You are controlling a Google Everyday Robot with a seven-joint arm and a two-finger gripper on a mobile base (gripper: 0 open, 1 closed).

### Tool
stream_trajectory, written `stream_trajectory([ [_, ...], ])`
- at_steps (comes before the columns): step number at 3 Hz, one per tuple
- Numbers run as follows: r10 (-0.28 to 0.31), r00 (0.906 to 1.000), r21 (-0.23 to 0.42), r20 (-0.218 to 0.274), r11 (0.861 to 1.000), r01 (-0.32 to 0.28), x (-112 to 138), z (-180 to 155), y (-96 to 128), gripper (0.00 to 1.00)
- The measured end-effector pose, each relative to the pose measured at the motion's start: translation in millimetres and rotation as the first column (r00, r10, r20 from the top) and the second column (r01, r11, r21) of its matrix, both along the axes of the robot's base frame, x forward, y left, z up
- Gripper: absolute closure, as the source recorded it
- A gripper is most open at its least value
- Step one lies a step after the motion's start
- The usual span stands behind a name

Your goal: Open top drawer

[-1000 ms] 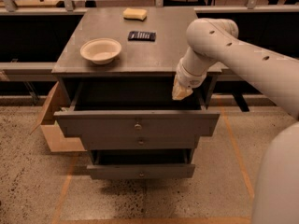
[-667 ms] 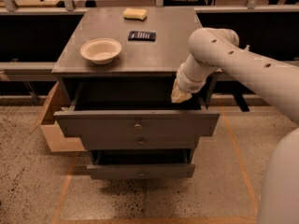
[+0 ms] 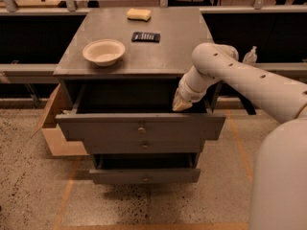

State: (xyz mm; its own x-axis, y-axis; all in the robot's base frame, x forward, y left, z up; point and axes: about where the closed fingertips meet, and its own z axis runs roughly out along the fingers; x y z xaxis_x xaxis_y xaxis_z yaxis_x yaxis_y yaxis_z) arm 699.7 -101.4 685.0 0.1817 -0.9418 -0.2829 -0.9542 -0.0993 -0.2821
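Top drawer is wide open and has not moved

Low on the white arm, the pincer has dipped a bit lower, just inside the drawer's front, toward the right; I cannot tell if it is apart or together. The drawer front sticks out well past the desk edge, same as before. I think the opening job is about done.

Gripper in top drawer, right side
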Motion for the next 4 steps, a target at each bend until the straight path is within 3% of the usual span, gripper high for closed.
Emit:
stream_trajectory([
  [1,-0.009,0.9996,0.018,-0.025,1.000,0.009,5.4,-15.1,-0.5,1.00],
  [2,-0.007,0.9986,0.041,-0.053,0.999,0.009,-10.7,-23.5,1.7,1.00],
  [4,0.052,0.9895,0.040,-0.135,0.998,-0.047,-66.2,-27.8,11.2,1.00],
])
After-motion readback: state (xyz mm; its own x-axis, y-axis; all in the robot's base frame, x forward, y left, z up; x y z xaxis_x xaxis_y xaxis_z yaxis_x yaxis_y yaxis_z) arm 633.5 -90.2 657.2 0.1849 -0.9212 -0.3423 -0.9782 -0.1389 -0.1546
